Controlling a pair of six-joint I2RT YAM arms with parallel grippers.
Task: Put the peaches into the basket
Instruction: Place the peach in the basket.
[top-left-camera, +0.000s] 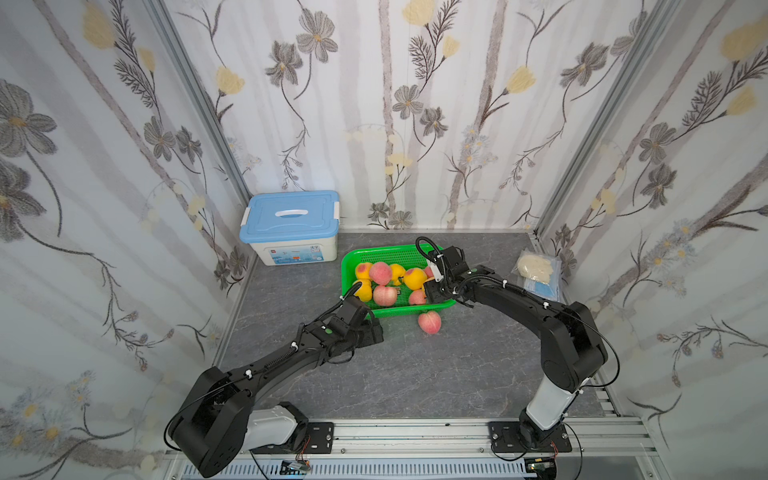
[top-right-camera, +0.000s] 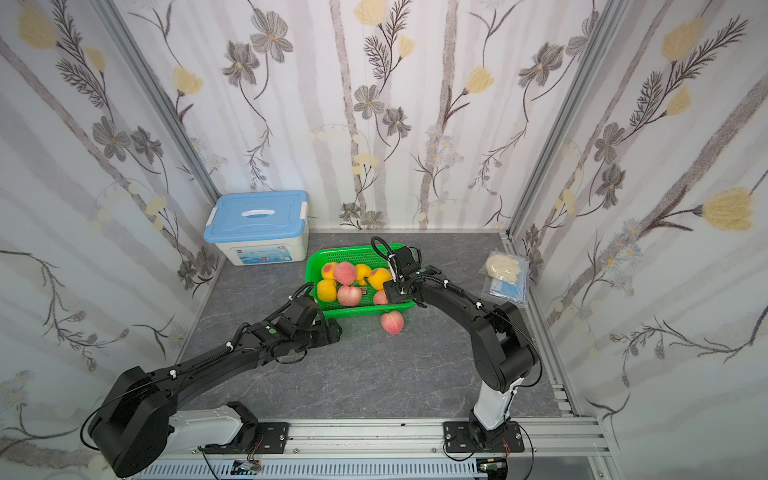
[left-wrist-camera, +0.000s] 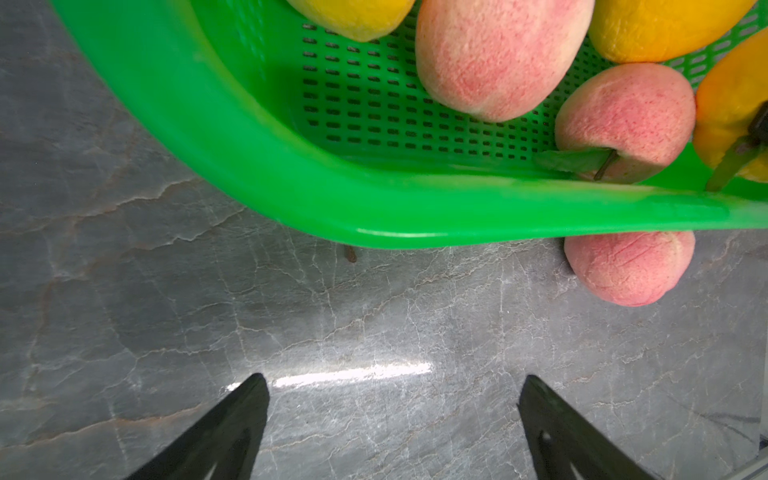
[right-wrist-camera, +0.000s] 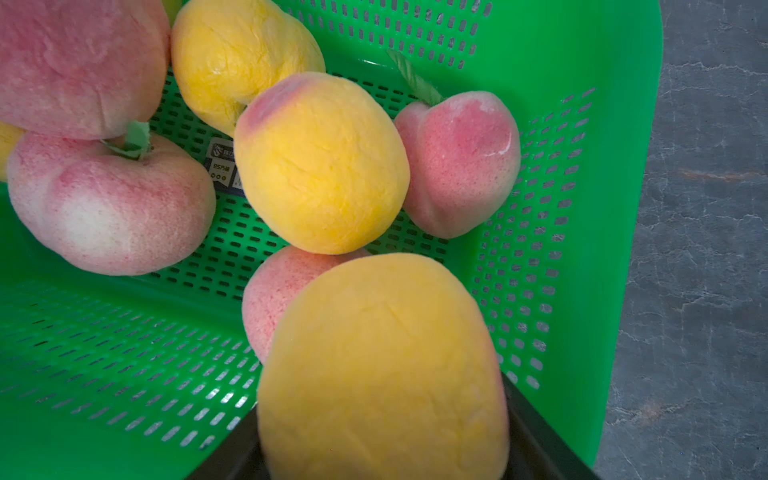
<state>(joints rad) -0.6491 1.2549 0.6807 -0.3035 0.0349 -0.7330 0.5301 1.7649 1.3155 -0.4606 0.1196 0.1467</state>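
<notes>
Green perforated basket (top-left-camera: 386, 254) stood on the grey marbled table (top-left-camera: 415, 374), near a white storage box (top-left-camera: 291, 224) with a blue lid. Peaches (top-left-camera: 385, 295), pink and yellow, lay heaped inside it in both top views.

Right claw (right-wrist-camera: 386, 449) hung over the basket's interior, pinching a yellow peach (right-wrist-camera: 382, 365) between its black fingers. The fruit sat above the others, not among them.

Left claw (left-wrist-camera: 394, 377) hovered low over bare table just outside the basket's near rim, fingers spread wide, nothing between them.

One pink peach (top-left-camera: 429, 322) lay on the table, outside, close against the front rim.

Writing: a small dark label (right-wrist-camera: 222, 166) lay on the basket floor, white print on it, half covered by fruit; could not read it. Printed sticker (top-left-camera: 295, 255) on the box front, too small to read. A clear packet (top-left-camera: 538, 270) with pale and blue contents lay at the table's right edge, with no legible text.
</notes>
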